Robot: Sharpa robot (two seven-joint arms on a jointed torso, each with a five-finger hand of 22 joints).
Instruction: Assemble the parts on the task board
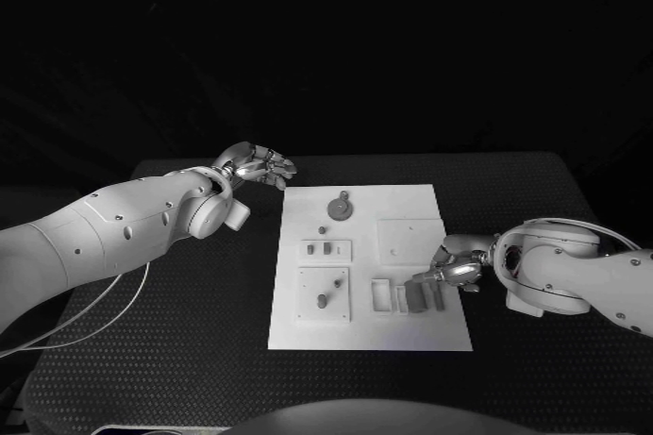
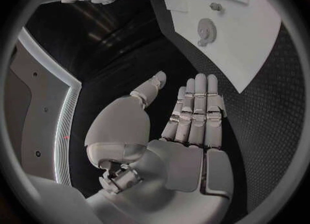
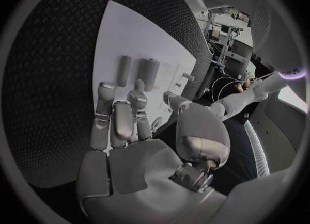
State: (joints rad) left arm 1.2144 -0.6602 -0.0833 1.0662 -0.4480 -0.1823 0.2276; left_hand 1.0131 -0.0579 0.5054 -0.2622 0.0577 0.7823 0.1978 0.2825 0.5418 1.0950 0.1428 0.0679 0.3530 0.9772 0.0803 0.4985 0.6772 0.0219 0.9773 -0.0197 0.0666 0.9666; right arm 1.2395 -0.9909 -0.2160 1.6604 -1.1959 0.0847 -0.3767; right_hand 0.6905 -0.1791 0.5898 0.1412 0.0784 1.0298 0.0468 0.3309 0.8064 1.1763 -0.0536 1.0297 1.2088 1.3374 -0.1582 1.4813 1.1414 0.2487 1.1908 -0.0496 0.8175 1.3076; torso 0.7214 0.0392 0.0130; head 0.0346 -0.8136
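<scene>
Nearest the camera, the task board (image 1: 409,331) lies on the black table (image 1: 544,190), grey parts (image 1: 419,296) lying at its right edge. Beside them the right hand (image 1: 456,268) hovers, fingers apart, holding nothing. Off the board's far left corner, the left hand (image 1: 256,163) is part open and empty.

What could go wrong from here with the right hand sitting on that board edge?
1. The right hand is at the task board edge beside the loose parts; a sideways brush might shift them.
2. Pressing on the edge could shift the board.
3. The left hand is off the board, so nothing steadies it.
</scene>
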